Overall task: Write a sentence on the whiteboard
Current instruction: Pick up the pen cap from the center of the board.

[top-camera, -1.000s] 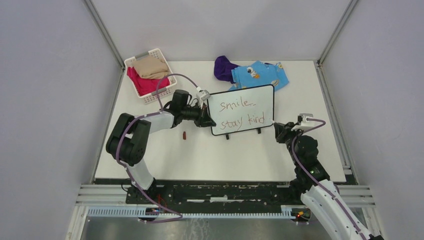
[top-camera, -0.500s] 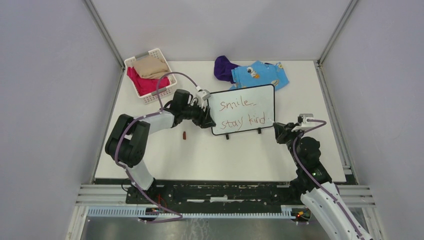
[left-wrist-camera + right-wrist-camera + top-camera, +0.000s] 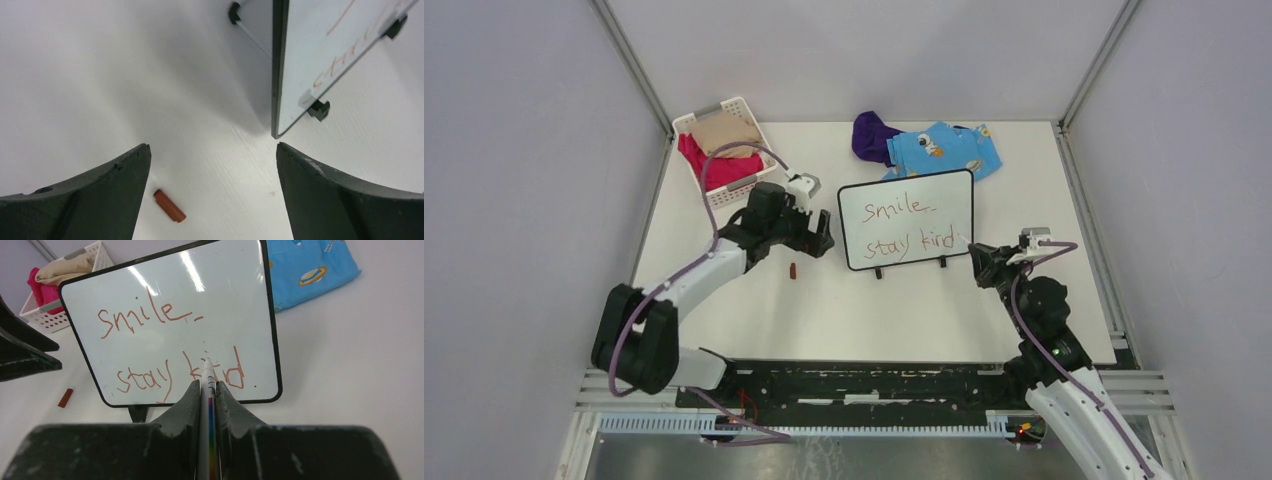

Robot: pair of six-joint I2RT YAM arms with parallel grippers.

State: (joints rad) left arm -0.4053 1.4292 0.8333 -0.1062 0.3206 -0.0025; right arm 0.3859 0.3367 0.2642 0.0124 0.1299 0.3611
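The whiteboard [image 3: 907, 220] stands on its two feet at mid-table, a touch right of centre in the overhead view. Its long axis runs left to right across the frame, and its face is tipped toward the arms. The sentence [image 3: 135, 322] is on it in reddish-brown, "smile" over "stay kind", two full lines.

Look at the right gripper [image 3: 206, 385]: it is pinched narrow around a marker [image 3: 207, 377] that sticks straight out between the fingers. From the wrist view the tip sits over the word "kind" at the board's lower right. I can't say whether the tip is touching the surface. From above, the board lies up and to the left of this gripper, which is clearly the nearer arm.

Over on the other side, the left gripper [image 3: 212, 150] is spread wide with nothing between its fingers. It sits just beside the board's left edge but apart from it. Below it a small reddish cap [image 3: 169, 205] lies on the bare table [image 3: 874, 320].

My read is that the writing looks done. The next call hinges on that tip at the lower right corner.
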